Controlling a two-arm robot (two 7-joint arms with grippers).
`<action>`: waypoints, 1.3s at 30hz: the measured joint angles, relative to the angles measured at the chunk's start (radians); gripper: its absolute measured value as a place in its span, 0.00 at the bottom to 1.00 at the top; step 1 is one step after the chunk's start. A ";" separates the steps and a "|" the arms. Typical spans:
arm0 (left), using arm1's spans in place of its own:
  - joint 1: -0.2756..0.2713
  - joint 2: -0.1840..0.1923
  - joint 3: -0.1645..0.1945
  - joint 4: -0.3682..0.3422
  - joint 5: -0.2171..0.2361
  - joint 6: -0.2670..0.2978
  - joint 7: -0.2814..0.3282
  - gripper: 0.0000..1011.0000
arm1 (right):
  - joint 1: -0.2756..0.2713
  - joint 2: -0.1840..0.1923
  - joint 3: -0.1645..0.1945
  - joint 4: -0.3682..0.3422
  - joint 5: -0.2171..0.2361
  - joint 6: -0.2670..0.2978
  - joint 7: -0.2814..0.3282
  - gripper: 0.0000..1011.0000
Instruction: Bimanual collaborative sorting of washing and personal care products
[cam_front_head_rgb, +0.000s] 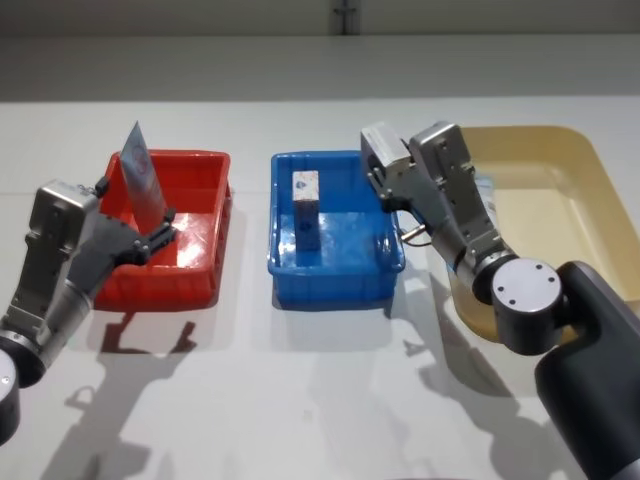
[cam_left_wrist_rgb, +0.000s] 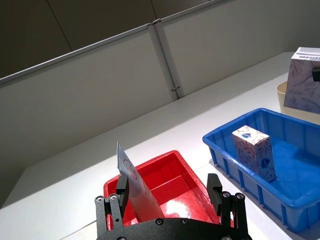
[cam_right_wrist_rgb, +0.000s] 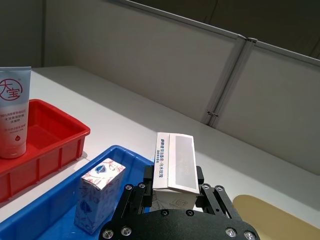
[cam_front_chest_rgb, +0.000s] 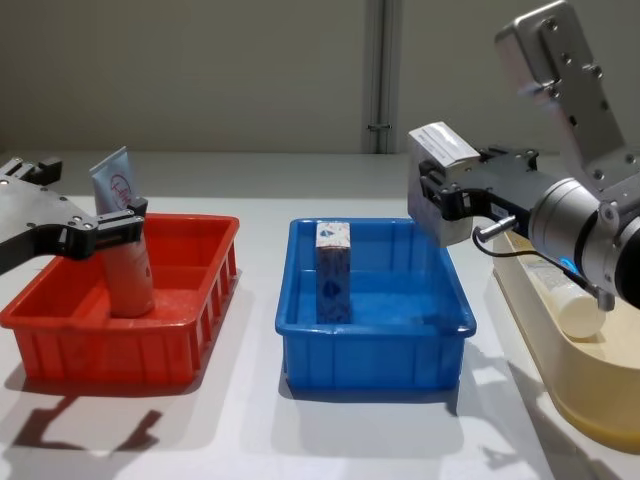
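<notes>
My left gripper (cam_front_chest_rgb: 120, 232) is open by a tube (cam_front_chest_rgb: 125, 245) standing upright in the red tub (cam_front_chest_rgb: 60, 330); my right gripper (cam_front_chest_rgb: 447, 205) is clamping 1 carton (cam_front_chest_rgb: 440, 160) above the blue tub (cam_front_chest_rgb: 375, 350), where another carton (cam_front_chest_rgb: 333, 272) is standing.

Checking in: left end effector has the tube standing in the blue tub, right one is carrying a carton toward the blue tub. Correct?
Not quite. The left end effector is open and not holding the tube, which stands in the red tub, not the blue tub; the chest view shows this. The right end effector does carry a carton at the blue tub's edge, where another carton already stands.
</notes>
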 joint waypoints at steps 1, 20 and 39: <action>0.000 0.000 0.000 0.000 0.000 0.000 0.000 0.99 | -0.004 0.004 0.005 -0.015 0.002 0.002 -0.003 0.44; 0.000 0.000 0.000 0.000 0.000 0.000 0.000 0.99 | -0.078 0.046 0.113 -0.157 0.008 0.049 -0.081 0.44; 0.000 0.000 0.000 0.000 0.000 0.000 0.000 0.99 | -0.118 0.047 0.211 -0.138 -0.038 0.090 -0.148 0.44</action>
